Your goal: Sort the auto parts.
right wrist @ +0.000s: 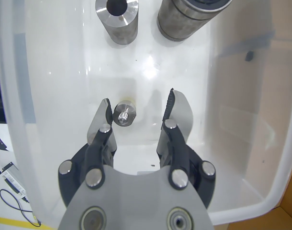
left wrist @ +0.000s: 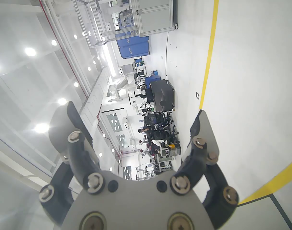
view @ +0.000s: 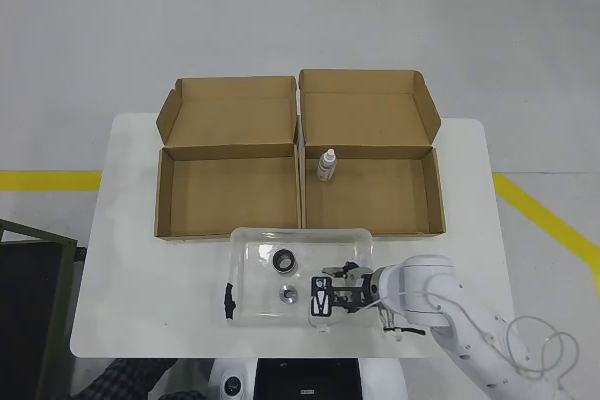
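At the sorting station, we saw a white table (view: 130, 300) carrying everything, with a clear plastic bin (view: 300, 232) near the robot's edge. Two open cardboard boxes stood side by side just beyond the bin, flaps raised. The left box (view: 230, 195) faced the bin's left half and the right box (view: 380, 200) its right half.

The right gripper (view: 318, 297) hung inside the bin at its right end, low over the floor. In its wrist view the right gripper (right wrist: 138, 102) had its jaws apart and clamped on nothing.

We saw the left gripper (left wrist: 136, 110) turned away from the bin toward the hall, its jaws also spread wide.

A large dark bearing cylinder (right wrist: 191, 13) stood upright in the bin's middle, on the side toward the boxes (view: 283, 260). A steel sleeve (right wrist: 118, 17) stood upright just beside it, on the bin's robot side (view: 289, 294), the two apart.

A white bottle-shaped part (view: 326, 165) stood beyond the bin, in the right box's far-left area.

Smallest was a short steel stud (right wrist: 124, 116) on the bin floor between the right gripper's fingers. It sat right against one pad (right wrist: 108, 113) and well clear of the other.
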